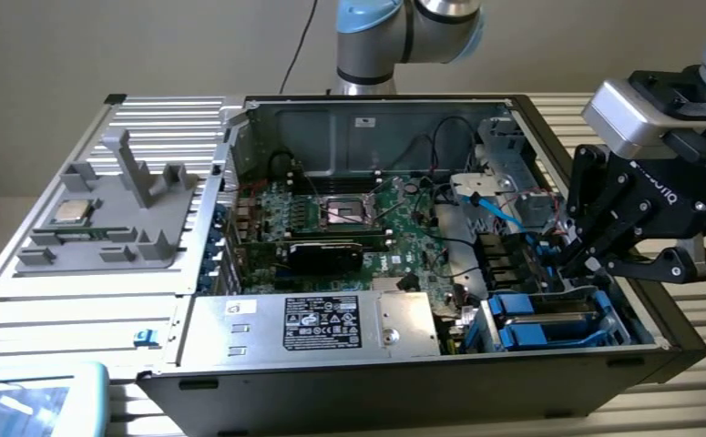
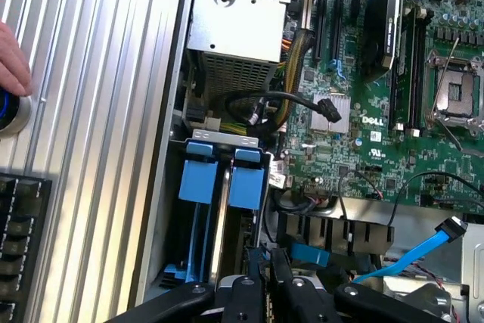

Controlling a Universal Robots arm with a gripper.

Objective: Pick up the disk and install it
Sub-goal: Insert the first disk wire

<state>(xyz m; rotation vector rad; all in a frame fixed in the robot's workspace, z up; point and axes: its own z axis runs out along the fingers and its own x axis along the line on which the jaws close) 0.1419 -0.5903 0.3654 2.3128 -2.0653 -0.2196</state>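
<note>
The disk (image 2: 247,181) stands on edge in the drive bay of the open computer case (image 1: 365,382), its bright blue frame facing the wrist camera and a silver edge beside it. A second blue-framed carrier (image 2: 202,183) sits right beside it in the same bay. My gripper (image 2: 266,281) is at the near end of the disk, its black fingers (image 2: 283,285) pinched close together. In the exterior view the gripper (image 1: 567,266) hangs behind the blue carriers (image 1: 547,323) at the case's front right corner.
A grey power supply box (image 1: 316,323) with a black label lies beside the bay. The motherboard (image 1: 353,218) and a loose blue cable (image 2: 423,259) are close by. A small silver processor chip (image 1: 73,211) rests on a grey fixture. A person's hand (image 2: 9,62) rests on the ribbed table.
</note>
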